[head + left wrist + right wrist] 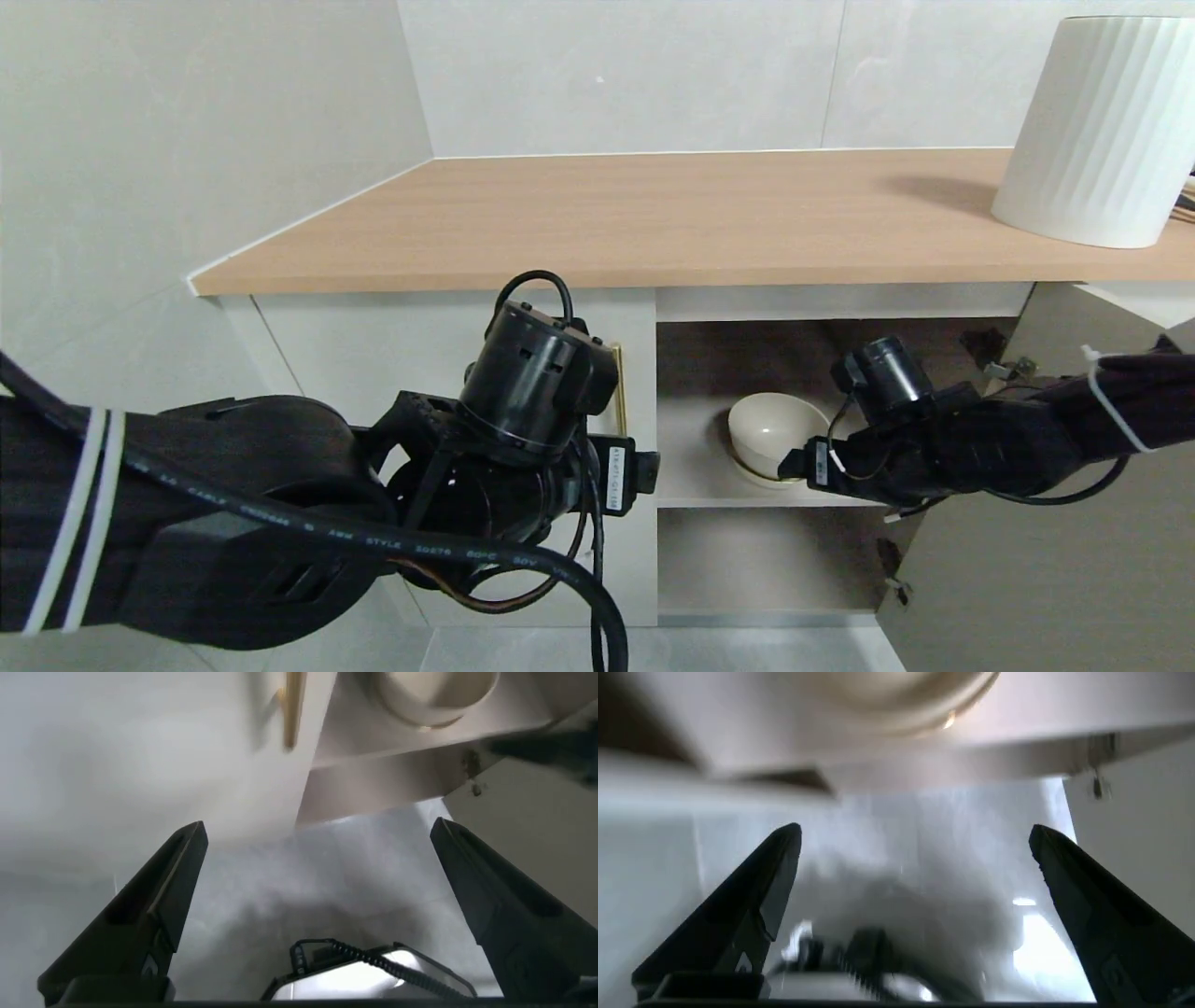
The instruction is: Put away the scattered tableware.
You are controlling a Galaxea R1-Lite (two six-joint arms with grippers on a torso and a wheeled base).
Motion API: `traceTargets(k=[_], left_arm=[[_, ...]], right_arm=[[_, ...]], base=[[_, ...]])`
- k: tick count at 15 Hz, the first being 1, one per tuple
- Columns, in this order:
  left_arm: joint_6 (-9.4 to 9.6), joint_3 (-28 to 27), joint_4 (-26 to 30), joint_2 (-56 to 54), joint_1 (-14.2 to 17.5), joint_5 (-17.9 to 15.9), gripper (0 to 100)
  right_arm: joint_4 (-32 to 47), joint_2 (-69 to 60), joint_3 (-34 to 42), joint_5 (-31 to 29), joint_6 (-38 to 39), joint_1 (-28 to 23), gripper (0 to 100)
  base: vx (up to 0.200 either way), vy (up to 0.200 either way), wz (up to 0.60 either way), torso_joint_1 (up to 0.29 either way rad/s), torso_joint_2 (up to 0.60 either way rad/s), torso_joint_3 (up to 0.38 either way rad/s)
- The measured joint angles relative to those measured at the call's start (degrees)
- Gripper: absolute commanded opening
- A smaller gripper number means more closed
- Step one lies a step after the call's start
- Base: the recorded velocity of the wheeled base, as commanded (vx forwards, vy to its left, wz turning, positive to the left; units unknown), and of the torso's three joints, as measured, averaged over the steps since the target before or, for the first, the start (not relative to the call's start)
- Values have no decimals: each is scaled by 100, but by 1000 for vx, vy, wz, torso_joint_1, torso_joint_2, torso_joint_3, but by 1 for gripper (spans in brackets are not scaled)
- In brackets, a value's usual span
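On shelf (693,462), bowl (767,425) partly hidden.

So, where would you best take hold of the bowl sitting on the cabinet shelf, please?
I'd pinch the bowl by its near rim, coming straight in through the open cabinet front. It sits mouth-up on the shelf, with cabinet walls behind and beside, so that thin front edge looks the easiest reach.

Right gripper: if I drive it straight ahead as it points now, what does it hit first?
Most likely the floor below the shelf; the open right gripper points down past the shelf's front. Depth is unclear, so the shelf edge could come first.
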Motion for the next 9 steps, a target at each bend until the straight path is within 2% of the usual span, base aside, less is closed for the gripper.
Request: traceTargets(k=[3, 9], left_arm=[[1, 35, 1, -30, -7, 65, 100], [-5, 133, 0, -116, 4, 99, 100]], right_arm=[[511, -774, 329, 15, 16, 369, 100], [532, -1676, 1318, 17, 39, 555, 100]], base=[[-200, 0, 0, -1, 2, 4], [-200, 0, 0, 4, 2, 3]])
